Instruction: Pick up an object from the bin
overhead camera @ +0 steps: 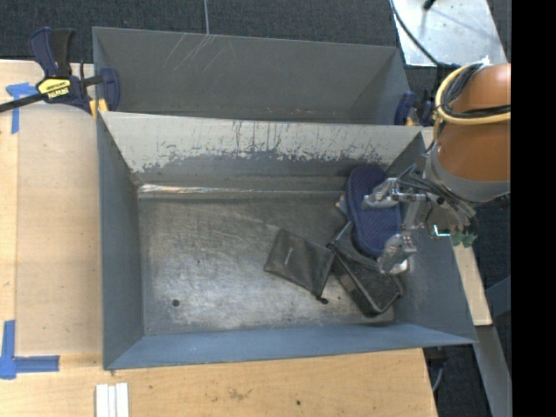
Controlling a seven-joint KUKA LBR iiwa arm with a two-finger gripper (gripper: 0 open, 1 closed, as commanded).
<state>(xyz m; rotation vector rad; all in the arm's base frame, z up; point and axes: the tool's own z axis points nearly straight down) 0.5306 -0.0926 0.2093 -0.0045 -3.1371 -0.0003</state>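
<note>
Big grey bin (pixel 217 233) took up most of the view, floor scuffed and mostly bare on the left, everything loose bunched at the right end. Arm (pixel 473 137) came in over the right rim, orange cover up top, wrist hanging just inside the right wall. Next biggest: a dark blue rounded thing (pixel 367 207), mesh-looking fabric, sat against the right side near the back wall, standing a bit higher than the rest. Left of it and nearer the front lay a dark grey flat pouch (pixel 298 263), tilted, its right edge touching a black flat case (pixel 375 292) that sat in the front-right corner, partly under the blue thing. Gripper (pixel 389 228) was right at the blue thing's right edge, metal fingers (pixel 400 252) spread wide, one toward the back, one toward the front, w/ the blue fabric showing btwn them. Couldn't tell if the fingers actually touched it, and nothing looked lifted off the floor
</note>
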